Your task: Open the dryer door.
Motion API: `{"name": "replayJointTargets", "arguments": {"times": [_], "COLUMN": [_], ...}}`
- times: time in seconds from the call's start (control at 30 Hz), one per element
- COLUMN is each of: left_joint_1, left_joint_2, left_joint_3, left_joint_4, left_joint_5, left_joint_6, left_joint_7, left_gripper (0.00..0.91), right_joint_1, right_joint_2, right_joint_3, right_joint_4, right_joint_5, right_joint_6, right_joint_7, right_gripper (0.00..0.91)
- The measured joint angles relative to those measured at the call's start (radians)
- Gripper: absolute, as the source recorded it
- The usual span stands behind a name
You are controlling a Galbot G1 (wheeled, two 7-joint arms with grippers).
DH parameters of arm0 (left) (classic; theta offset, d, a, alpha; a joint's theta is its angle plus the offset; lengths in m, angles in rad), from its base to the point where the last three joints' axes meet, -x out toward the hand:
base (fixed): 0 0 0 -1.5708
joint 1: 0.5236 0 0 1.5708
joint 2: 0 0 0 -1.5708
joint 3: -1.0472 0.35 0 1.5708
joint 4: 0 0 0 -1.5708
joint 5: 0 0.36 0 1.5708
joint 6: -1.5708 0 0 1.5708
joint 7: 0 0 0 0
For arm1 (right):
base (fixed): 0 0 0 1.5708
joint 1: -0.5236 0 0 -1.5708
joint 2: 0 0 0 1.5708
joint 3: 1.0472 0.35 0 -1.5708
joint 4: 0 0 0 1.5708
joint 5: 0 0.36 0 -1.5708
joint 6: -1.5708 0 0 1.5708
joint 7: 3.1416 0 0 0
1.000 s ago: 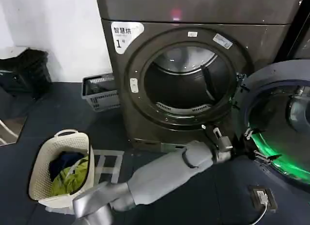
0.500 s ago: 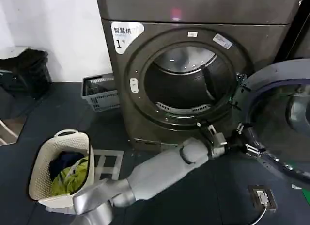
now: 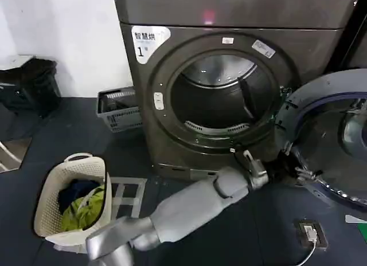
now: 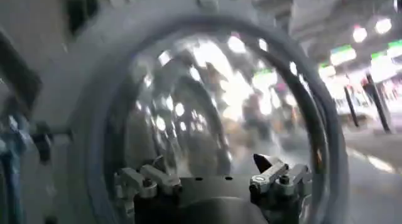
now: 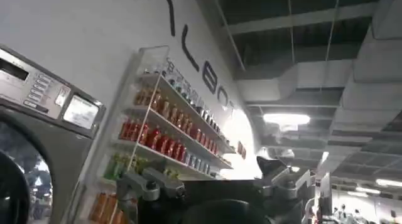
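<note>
Dryer door [image 3: 330, 140] hangs swung out to the right of the drum opening [image 3: 221, 100], grey inner side facing the room, hinge side by the machine front. Left gripper [image 3: 289, 165] sits at the door's lower inner edge; in the left wrist view its fingers [image 4: 273, 172] stand wide apart, nothing between them, the round glass bowl [image 4: 220, 112] just ahead of the tips. Right gripper [image 5: 220, 181] is idle off to the side, pointed at a wall of bottle shelves [image 5: 160, 131], fingers wide and empty.

Step in hand, by my read: the tail end of the swing, w/ the door mostly open already. Next move prob. calls for a last nudge outward on the rim, or simply drawing the arm back clear w/o catching the door.

Materials: dark brushed-metal dryer [image 3: 229, 25] front, perforated steel drum, glossy domed glass in a matte grey plastic ring. Woven-look cream basket [image 3: 71, 197] w/ clothes sits on dark floor, well apart from the fingers.
</note>
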Motion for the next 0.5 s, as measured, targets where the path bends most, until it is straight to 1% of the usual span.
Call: {"name": "replayJointTargets", "arguments": {"times": [0.17,0.27,0.33,0.43,0.5], "left_joint_1": [0.038,0.065,0.083,0.103,0.116], "left_joint_2": [0.158,0.242,0.293,0.372,0.430], "left_joint_3": [-0.036,-0.070,-0.092,-0.132,-0.160], "left_joint_4": [-0.093,-0.144,-0.176,-0.220,-0.243], "left_joint_5": [0.002,-0.007,-0.025,-0.075,-0.068], "left_joint_6": [-0.015,-0.008,0.014,0.079,0.114], "left_joint_7": [0.004,0.003,0.005,0.003,0.013], "left_gripper": [0.907,0.907,0.907,0.907,0.907], "right_joint_1": [0.004,0.010,0.013,0.019,0.023], "right_joint_2": [0.000,0.001,0.002,0.004,0.006], "right_joint_3": [-0.005,-0.012,-0.018,-0.024,-0.028], "right_joint_4": [0.015,0.021,0.025,0.026,0.028], "right_joint_5": [-0.004,-0.021,-0.030,-0.055,-0.061], "right_joint_6": [0.002,0.007,0.009,0.022,0.028], "right_joint_7": [-0.003,-0.005,-0.005,-0.013,-0.016], "right_gripper": [0.907,0.907,0.907,0.907,0.907]}}
